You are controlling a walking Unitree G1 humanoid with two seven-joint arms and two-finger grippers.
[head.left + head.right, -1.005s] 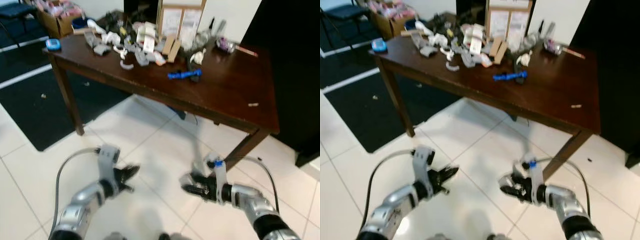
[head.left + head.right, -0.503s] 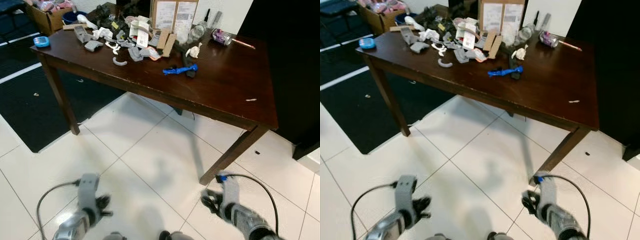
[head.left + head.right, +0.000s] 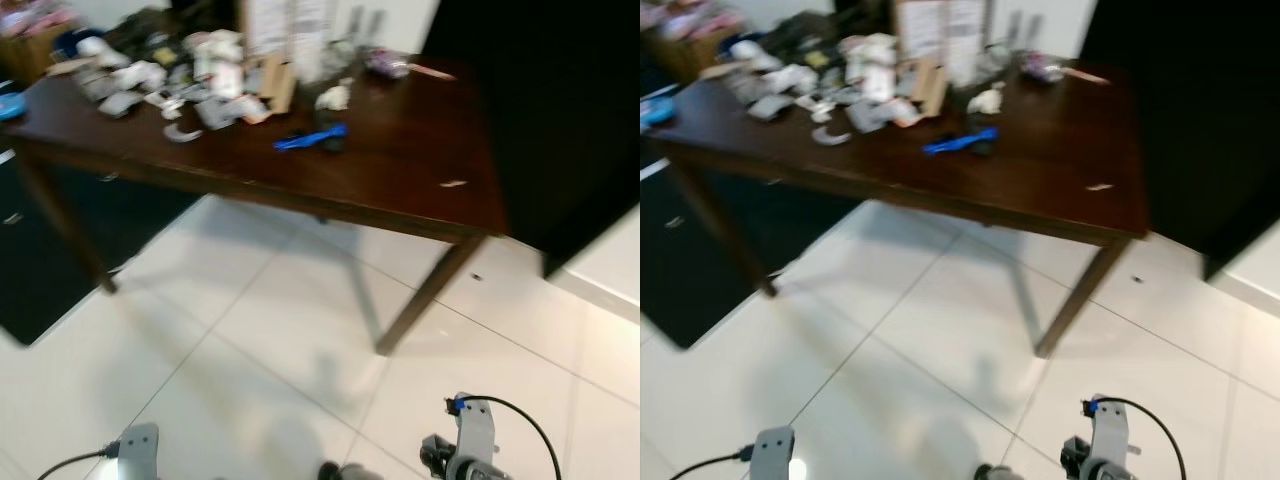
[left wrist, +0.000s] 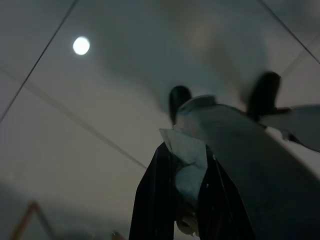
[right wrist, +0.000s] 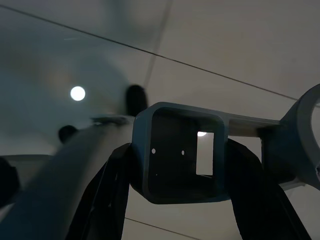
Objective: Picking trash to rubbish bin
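In hand: my left gripper [image 4: 187,200] is closed on a crumpled white scrap [image 4: 186,165]; my right gripper [image 5: 182,195] clamps a grey square-holed plastic piece [image 5: 175,150]. Remaining: litter along the table's [image 3: 400,170] far edge, blue item [image 3: 310,138] mid-table; no bin seen, so nothing is binned.

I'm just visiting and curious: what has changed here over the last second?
Both arms dropped toward the picture's bottom edge. The left gripper holds a white scrap, the right gripper a grey square piece. The camera swung; the table and its clutter stayed put.
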